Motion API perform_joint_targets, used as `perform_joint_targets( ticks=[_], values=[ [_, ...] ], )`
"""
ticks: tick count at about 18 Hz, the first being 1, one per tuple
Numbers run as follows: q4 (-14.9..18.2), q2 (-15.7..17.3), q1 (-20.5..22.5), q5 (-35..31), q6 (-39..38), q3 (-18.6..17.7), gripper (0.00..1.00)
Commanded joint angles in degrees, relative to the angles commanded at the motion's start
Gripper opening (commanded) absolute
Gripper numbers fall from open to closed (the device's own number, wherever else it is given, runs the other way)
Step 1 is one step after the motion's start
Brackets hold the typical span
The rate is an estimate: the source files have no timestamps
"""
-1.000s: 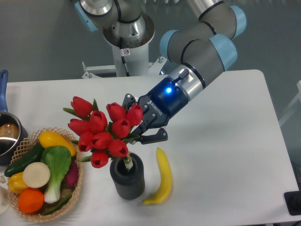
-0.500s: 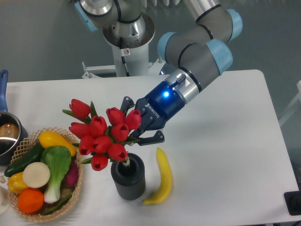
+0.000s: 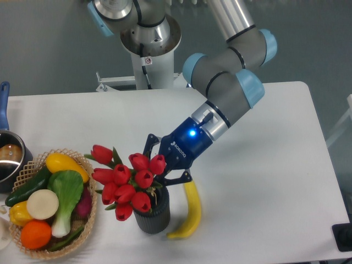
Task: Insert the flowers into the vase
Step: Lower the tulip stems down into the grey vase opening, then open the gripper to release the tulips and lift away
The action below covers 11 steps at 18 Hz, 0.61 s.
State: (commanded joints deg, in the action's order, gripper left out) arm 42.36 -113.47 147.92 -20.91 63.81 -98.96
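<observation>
The bunch of red tulips point(image 3: 125, 179) has its stems down inside the dark grey ribbed vase point(image 3: 152, 212), which stands upright near the table's front edge. The buds lean left over the rim and hide most of the vase's mouth. My gripper point(image 3: 164, 168) is just above and right of the vase, its dark fingers point(image 3: 177, 177) closed around the stems below the buds. The stems themselves are mostly hidden by buds and fingers.
A yellow banana point(image 3: 188, 210) lies just right of the vase, partly under my gripper. A wicker basket point(image 3: 88, 215) of vegetables and fruit stands at the left. A metal pot point(image 3: 10, 157) with a blue handle sits at the far left edge.
My gripper has moved down with the tulips. The bunch has dropped lower, so its stems sit deeper in the vase and the buds now cover the rim.
</observation>
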Motion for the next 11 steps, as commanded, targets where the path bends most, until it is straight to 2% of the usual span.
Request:
perform_joint_targets(
  ticks=[2, 3, 11],
  values=[
    [0.0, -0.3, -0.3, -1.8, 0.0, 0.0, 0.92],
    [0.0, -0.8, -0.3, -3.4, 0.0, 0.2, 1.0],
    [0.1, 0.2, 0.3, -6.9, -0.1, 0.0, 1.0]
  ],
)
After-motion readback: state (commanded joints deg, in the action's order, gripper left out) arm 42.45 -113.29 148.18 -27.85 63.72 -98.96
